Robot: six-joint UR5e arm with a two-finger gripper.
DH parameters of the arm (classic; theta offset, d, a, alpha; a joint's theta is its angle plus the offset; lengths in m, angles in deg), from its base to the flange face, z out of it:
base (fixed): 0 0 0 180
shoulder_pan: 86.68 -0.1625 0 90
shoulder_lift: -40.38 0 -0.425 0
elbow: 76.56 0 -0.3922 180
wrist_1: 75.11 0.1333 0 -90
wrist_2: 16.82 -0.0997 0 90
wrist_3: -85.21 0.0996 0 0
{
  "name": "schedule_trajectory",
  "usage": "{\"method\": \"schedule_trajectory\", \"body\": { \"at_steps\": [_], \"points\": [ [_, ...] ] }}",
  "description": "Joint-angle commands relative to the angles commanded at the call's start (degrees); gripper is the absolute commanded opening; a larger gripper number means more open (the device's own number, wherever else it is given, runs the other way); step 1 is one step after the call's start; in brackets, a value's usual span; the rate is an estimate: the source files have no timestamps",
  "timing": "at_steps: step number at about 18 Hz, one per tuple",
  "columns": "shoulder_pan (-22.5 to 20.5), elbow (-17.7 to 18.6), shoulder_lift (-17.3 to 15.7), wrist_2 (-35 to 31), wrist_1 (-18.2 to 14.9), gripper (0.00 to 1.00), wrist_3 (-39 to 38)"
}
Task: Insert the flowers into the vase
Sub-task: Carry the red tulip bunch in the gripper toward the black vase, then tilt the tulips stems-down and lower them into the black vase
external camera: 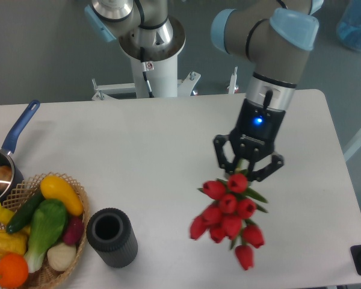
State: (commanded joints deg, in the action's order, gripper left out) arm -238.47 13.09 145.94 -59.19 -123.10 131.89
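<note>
The gripper (pixel 247 167) is clamped on the stems of the flowers (pixel 228 218), which hang buds-down over the tabletop (pixel 138 156), well apart from the vase (pixel 112 237) standing upright beside the wicker basket (pixel 78 241). The buds point downward (stems are up in the gripper), so lowering them as they hang would likely jam red heads into the mouth. The bunch also looks wider than the opening and could tip the vase.

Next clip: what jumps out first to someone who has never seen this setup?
The red flowers stand out first, hanging from the gripper above the table's right half. Next comes the dark ribbed vase at the front left, mouth open and empty, beside a wicker basket of bright fruit and vegetables.
</note>
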Motion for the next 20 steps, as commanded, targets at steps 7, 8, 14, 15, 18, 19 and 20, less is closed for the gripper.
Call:
{"method": "schedule_trajectory", "body": {
  "at_steps": [7,8,14,15,18,19,20],
  "points": [
    [2.6,0.3,-0.1,7.6,3.3,0.0,-3.4],
    [2.6,0.4,-0.2,10.3,3.6,0.0,-3.4],
    [-0.1,0.7,0.6,30.1,4.7,0.0,-0.2],
    [-0.2,0.7,1.1,32.3,4.7,0.0,1.4],
    [0.2,0.7,4.3,40.1,4.7,0.0,8.8],
    [0.4,0.3,5.8,41.5,4.7,0.0,11.0],
    [0.6,0.1,6.7,41.8,4.6,0.0,12.1]
  ]
}}
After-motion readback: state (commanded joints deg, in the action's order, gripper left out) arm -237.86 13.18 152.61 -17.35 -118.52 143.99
